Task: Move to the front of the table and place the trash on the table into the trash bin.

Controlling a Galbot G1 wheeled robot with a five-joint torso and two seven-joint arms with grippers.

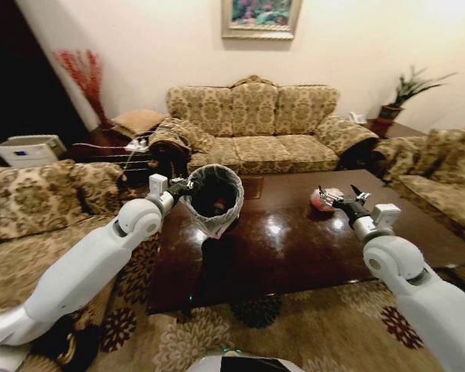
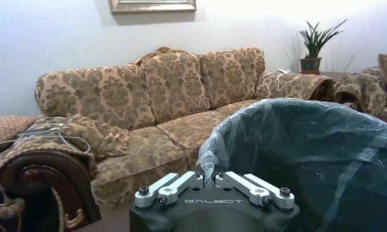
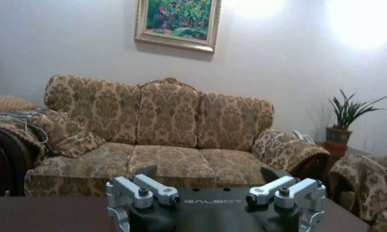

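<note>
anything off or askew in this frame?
Yes: the small black trash bin with translucent liner is off the floor, tilted over the glossy dark wood table, its rim pinched by the left gripper. The right gripper hangs open beside a red-and-white bundle.

We see the coffee table (image 1: 294, 240) as glossy dark wood that mirrors the lamps. The bin (image 1: 215, 198) wears a thin translucent plastic liner, crinkled. The left pincer (image 2: 211, 182) is matt grey metal. The sofa (image 1: 256, 124) is patterned woven cloth.
</note>
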